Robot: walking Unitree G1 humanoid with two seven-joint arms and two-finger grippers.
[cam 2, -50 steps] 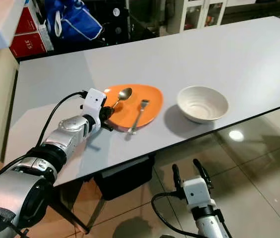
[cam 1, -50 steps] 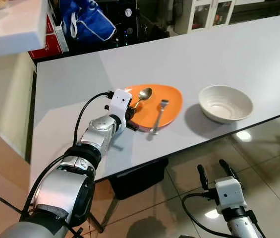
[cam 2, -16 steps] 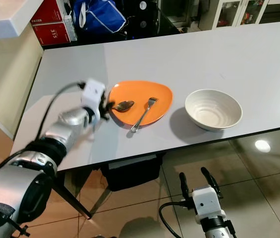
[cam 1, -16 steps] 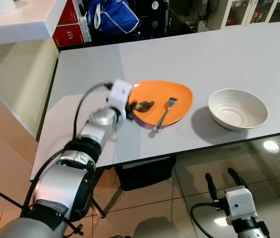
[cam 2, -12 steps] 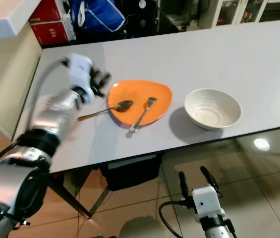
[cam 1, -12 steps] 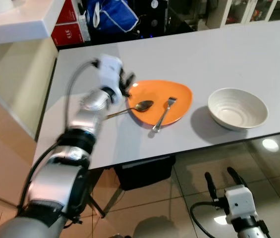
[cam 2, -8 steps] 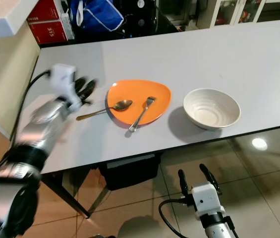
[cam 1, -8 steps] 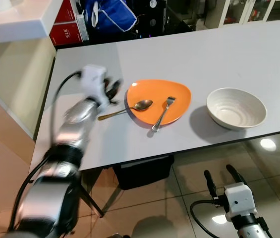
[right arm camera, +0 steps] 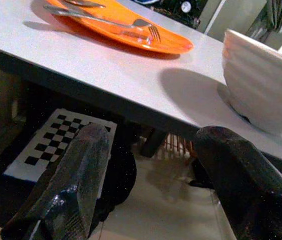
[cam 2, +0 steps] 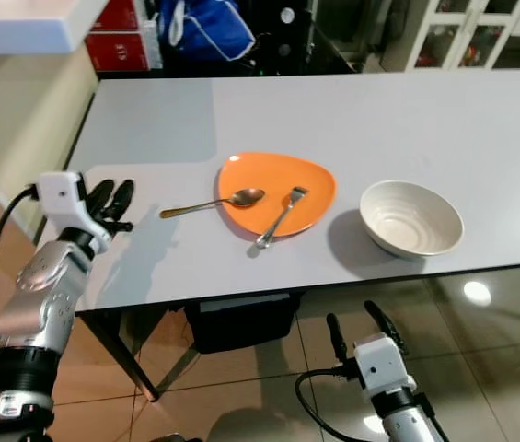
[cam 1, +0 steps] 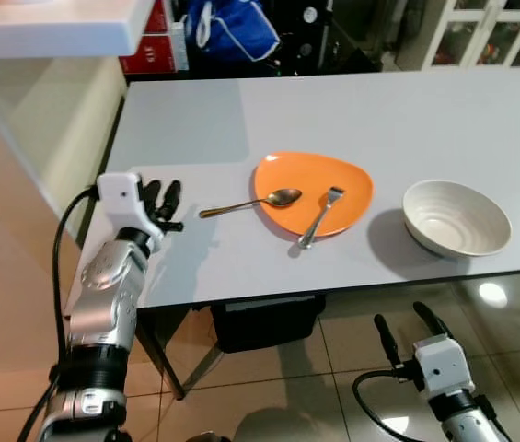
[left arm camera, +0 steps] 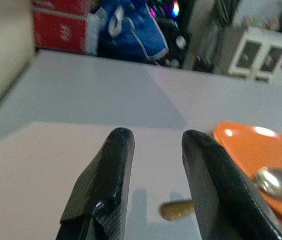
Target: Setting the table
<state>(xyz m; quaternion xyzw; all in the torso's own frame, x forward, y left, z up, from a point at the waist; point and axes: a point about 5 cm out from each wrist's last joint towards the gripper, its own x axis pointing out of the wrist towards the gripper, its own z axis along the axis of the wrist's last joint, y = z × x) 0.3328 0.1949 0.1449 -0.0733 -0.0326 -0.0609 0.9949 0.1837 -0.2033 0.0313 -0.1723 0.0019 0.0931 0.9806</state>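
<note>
Red boxes (cam 1: 152, 55) with white lettering too small to be read are seen beyond the far end of the grey table (cam 1: 241, 120), beside a blue bag (cam 1: 232, 28). An orange plate (cam 1: 315, 193) is set near the table's front edge, with a fork (cam 1: 318, 217) laid across it so that the handle overhangs the rim. A spoon (cam 1: 250, 204) is placed with its bowl on the plate's left rim and its gold handle on the table. A white bowl (cam 1: 456, 217) stands to the right of the plate, apart from it. The left gripper (cam 1: 161, 204) is held at the table's left edge, fingers parted and empty, near the spoon handle but not touching it. The right gripper (cam 1: 405, 330) hangs below the table edge over the tiled floor (cam 1: 333, 350), fingers spread, nothing held.
</note>
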